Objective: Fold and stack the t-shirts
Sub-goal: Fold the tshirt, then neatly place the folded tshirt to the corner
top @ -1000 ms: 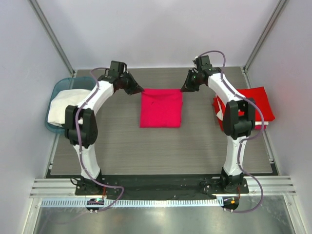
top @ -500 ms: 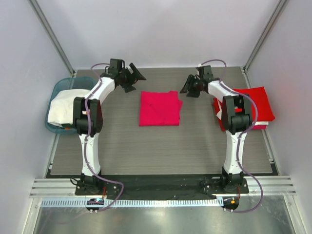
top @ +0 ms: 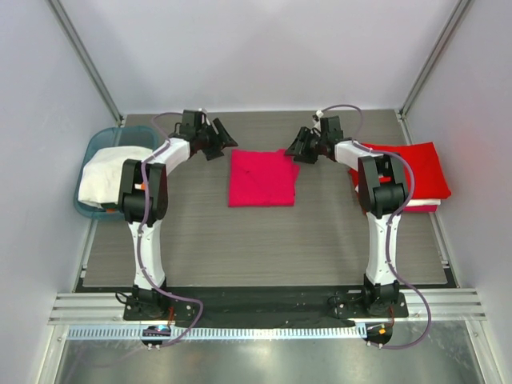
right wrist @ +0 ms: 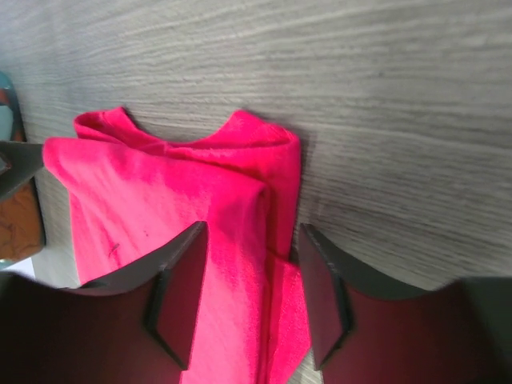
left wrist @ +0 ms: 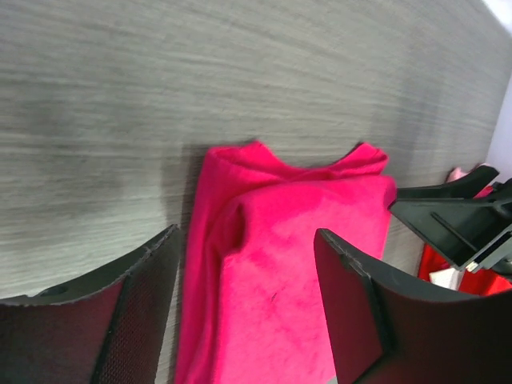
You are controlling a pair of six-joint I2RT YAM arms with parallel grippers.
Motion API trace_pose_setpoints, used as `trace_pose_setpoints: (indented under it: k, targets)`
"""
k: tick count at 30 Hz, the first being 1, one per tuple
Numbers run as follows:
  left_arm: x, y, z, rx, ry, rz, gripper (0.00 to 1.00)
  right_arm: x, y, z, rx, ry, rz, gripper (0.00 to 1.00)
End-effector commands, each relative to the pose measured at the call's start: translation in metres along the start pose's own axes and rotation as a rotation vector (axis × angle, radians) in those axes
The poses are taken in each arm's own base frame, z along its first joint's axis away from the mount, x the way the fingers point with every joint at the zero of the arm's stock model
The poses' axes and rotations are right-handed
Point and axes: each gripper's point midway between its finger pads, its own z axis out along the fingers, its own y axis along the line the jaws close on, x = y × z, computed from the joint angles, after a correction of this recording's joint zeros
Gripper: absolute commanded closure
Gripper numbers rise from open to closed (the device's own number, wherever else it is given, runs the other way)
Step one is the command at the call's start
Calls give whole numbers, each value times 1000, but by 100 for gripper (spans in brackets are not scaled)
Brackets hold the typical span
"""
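— Lying flat at mid-table (top: 264, 240), folded to a rough square: magenta-pink t-shirt (top: 262, 178). Far edge bunched and rumpled at both corners, near edge straight. Bare wood-grain all round it, widest at 6 o'clock.

— And toward the sides?

— At 3 o'clock, well apart, red t-shirts (top: 416, 172) piled by the right edge. At 9 o'clock, teal basket (top: 100, 140) against the left edge, with a white t-shirt (top: 108, 172) heaped in it.

— Claws?

— At 10 o'clock of the pink shirt, just beside its far-left corner: left gripper (top: 224, 140), spread wide, clasping nothing. Seen from its wrist, fingers (left wrist: 136, 320) framing the pink cloth beneath.

— Touching it?

— Cannot tell.

— The other one?

— At 2 o'clock, over the far-right corner: right gripper (top: 298, 150), likewise spread wide and empty, fingers (right wrist: 180, 296) straddling the folded edge. Contact with the cloth unclear there too.
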Motion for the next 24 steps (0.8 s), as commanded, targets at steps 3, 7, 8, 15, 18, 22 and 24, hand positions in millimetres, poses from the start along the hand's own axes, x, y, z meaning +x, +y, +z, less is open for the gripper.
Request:
trace_pose_setpoints:
  k: [3,7,8,15,18,22,24]
  targets:
    - [3,-7,-9,32,-23,67,34,-2,1,7,-5,-28,-10,48]
    - [14,1,-4,22,4,70,35,-1,-6,13,53,-28,-10,52]
    - [15,2,-2,20,6,73,36,-1,-10,14,71,-29,-9,53]
    - [25,8,11,-9,21,86,35,2,-29,26,134,-27,10,57]
    - [26,16,18,-37,31,81,49,3,-32,30,136,-21,16,60]
    - [25,21,25,-60,32,70,55,2,-31,35,132,-17,28,69]
    - [23,24,27,-74,23,63,58,1,-32,36,133,-16,29,72]
